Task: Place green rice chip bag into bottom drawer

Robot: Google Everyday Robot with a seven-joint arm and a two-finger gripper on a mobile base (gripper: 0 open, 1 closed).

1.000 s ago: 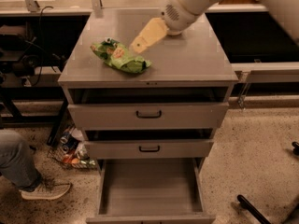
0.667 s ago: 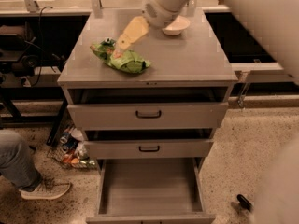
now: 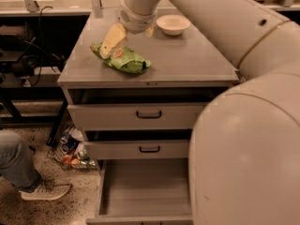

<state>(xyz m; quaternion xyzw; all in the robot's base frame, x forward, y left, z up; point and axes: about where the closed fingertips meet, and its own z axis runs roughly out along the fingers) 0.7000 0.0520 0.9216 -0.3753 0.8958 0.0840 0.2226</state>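
The green rice chip bag (image 3: 125, 61) lies crinkled on the grey cabinet top (image 3: 187, 60), near its front left. My gripper (image 3: 127, 44) hangs just above the bag's left end, open, with one pale yellow finger (image 3: 112, 40) reaching down toward the bag's left tip. It holds nothing. The bottom drawer (image 3: 140, 186) is pulled out below, and its flat grey floor is bare. My large white arm fills the right side of the view and hides the drawer's right part.
A cream bowl (image 3: 173, 24) stands at the back of the cabinet top. The two upper drawers with black handles (image 3: 148, 115) are slightly open. A person's leg and shoe (image 3: 33, 182) and a wire basket of cans (image 3: 72, 151) are on the floor at left.
My gripper has moved left and down over the cabinet top to the bag's left end. The bowl now shows behind it. The bag has not moved.
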